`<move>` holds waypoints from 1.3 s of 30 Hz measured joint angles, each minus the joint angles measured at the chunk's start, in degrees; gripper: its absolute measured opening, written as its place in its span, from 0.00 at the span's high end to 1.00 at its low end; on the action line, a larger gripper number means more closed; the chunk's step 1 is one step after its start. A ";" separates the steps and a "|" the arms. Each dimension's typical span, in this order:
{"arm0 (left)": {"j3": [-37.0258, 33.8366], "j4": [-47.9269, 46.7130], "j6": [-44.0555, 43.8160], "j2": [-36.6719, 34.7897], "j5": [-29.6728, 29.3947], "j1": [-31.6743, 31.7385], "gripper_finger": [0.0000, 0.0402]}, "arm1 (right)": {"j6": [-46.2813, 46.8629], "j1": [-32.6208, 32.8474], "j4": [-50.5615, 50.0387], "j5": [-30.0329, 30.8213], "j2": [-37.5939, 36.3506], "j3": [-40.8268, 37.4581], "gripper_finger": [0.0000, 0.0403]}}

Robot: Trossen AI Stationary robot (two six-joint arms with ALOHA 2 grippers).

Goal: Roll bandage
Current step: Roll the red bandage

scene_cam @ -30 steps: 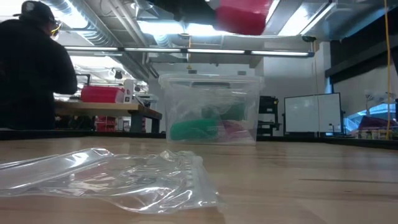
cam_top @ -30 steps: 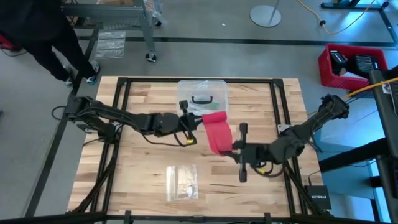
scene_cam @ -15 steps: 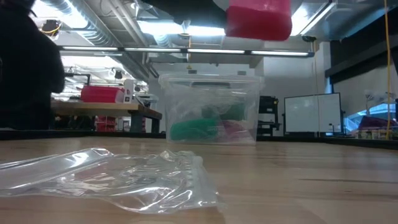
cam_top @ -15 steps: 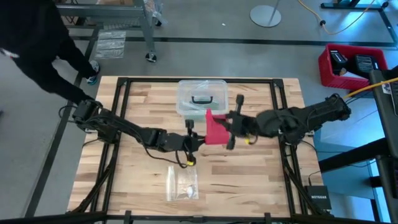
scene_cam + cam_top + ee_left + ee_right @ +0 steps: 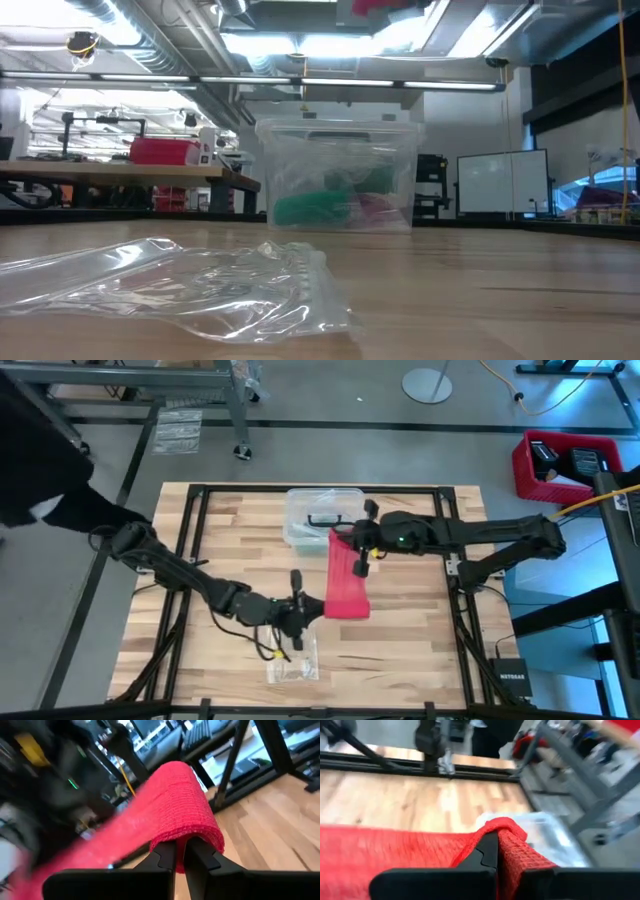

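Claw check first, high view: left claw [image 5: 303,607] sits near bench centre, clenched on the near end of the bandage [image 5: 346,575]; right claw [image 5: 361,550] is at about 1 o'clock from it, clenched on the far end, just beside the clear box [image 5: 318,516]. Bandage hangs between the two as a flat red band, off the bench [image 5: 420,630]. Small plastic bag [image 5: 292,657] lies at 6 o'clock from the left claw.

Low view: only a red scrap of bandage [image 5: 385,6] shows at 12 o'clock, high above the box [image 5: 337,176]; bag [image 5: 180,282] in the foreground.

Left wrist view: fingers [image 5: 165,855] pinch a fold of bandage [image 5: 177,810]; coarse woven texture, draped over the tips.

Right wrist view: fingers [image 5: 490,847] pinch a bunched corner of bandage [image 5: 395,847]; the rest spreads wide and flat.

My read: rolling has hardly begun. Strip is stretched open, no cylinder formed; all the winding is left.
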 joint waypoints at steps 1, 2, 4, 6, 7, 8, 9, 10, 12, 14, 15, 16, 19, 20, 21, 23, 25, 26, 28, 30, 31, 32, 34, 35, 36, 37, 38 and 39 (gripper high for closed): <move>0.22 -0.30 0.82 -0.80 -0.45 -0.36 0.97 | 0.95 -0.68 1.28 -1.99 0.00 -1.42 0.99; 0.50 -0.64 1.33 -1.43 -1.02 -0.61 0.97 | 2.00 -1.15 2.08 -3.86 -0.03 -2.72 0.99; 0.97 -2.16 2.56 -3.08 -2.46 -1.15 0.97 | 3.68 -1.45 3.69 -6.85 -0.07 -4.83 0.99; 1.19 -3.53 3.39 -4.78 -2.88 -1.32 0.97 | 4.90 -1.31 4.69 -8.71 -0.07 -6.33 0.99; 1.26 -3.50 3.78 -5.58 -2.90 -1.34 0.97 | 5.19 -1.26 5.03 -9.69 -0.07 -6.87 0.99; 1.28 -3.49 4.02 -6.34 -2.95 -1.34 0.97 | 5.73 -1.23 5.08 -10.54 -0.08 -7.37 0.99; 1.28 -3.48 4.22 -7.01 -2.98 -1.33 0.97 | 6.51 -1.24 5.14 -11.40 -0.09 -7.81 0.99; 1.28 -3.48 4.53 -7.60 -3.03 -1.32 0.97 | 7.05 -1.26 5.15 -12.05 -0.09 -8.18 0.99; 1.28 -3.60 5.28 -8.91 -3.03 -1.32 0.97 | 7.88 -1.26 5.21 -13.09 -0.09 -8.82 0.99; 1.28 -3.48 5.59 -10.08 -3.03 -1.18 0.97 | 7.95 -1.23 6.04 -14.23 -0.11 -9.31 0.99; 1.28 -3.18 5.86 -10.66 -3.16 -1.13 0.97 | 8.15 -1.23 6.65 -14.72 -0.11 -9.59 0.99; 1.28 -3.14 6.36 -11.04 -3.66 -1.13 0.97 | 8.58 -1.24 7.38 -15.35 -0.12 -9.99 0.99; 1.28 -3.10 7.88 -11.93 -7.09 -1.10 0.97 | 9.64 -1.19 8.87 -16.63 -0.09 -10.69 0.99; 1.28 -3.07 8.53 -12.16 -8.25 -1.13 0.97 | 9.68 -0.65 9.00 -16.48 -0.09 -10.69 0.99; 1.28 -2.82 8.85 -12.31 -8.78 -0.97 0.97 | 9.66 -0.15 9.35 -16.36 -0.09 -10.69 0.99; 1.35 -2.30 9.11 -12.41 -8.82 -0.39 0.97 | 9.54 1.09 10.29 -16.36 -0.07 -10.71 0.99; 1.37 -2.29 9.14 -12.43 -9.06 0.44 0.97 | 9.44 2.54 11.00 -16.22 -0.04 -10.79 0.99; 1.37 -2.32 9.14 -12.43 -9.34 0.81 0.97 | 9.42 3.30 11.35 -16.21 -0.04 -10.81 0.99; 1.39 -2.40 9.12 -12.46 -9.65 1.93 0.97 | 9.42 5.00 12.05 -16.19 0.02 -10.85 0.99; 1.46 -2.52 9.12 -12.46 -9.70 3.04 0.97 | 9.44 6.61 12.91 -16.10 0.02 -10.85 0.99; 1.46 -2.84 9.11 -12.46 -9.70 3.58 0.97 | 9.58 7.50 13.23 -16.02 0.02 -10.85 0.99; 1.46 -3.39 9.11 -12.46 -9.72 4.16 0.97 | 9.73 8.34 13.64 -15.76 0.02 -10.85 0.99; 1.25 -3.87 8.94 -12.48 -9.72 5.40 0.97 | 10.39 10.15 14.07 -14.48 0.02 -10.85 0.99; 0.85 -3.79 8.81 -12.48 -9.72 5.98 0.97 | 10.64 11.15 14.51 -13.65 0.02 -10.85 0.99; 0.46 -3.88 8.52 -12.48 -9.68 6.60 0.97 | 10.79 12.14 14.89 -12.99 0.02 -10.85 0.99; 0.12 -3.65 8.26 -12.48 -9.49 7.15 0.97 | 10.93 13.07 15.45 -12.36 0.02 -10.85 0.99; -0.02 -3.89 8.12 -12.32 -9.57 7.67 0.97 | 10.84 13.95 16.50 -12.10 0.02 -10.85 0.99; -0.07 -3.81 7.95 -12.04 -9.55 8.12 0.97 | 10.84 14.75 17.58 -11.48 0.02 -10.81 0.99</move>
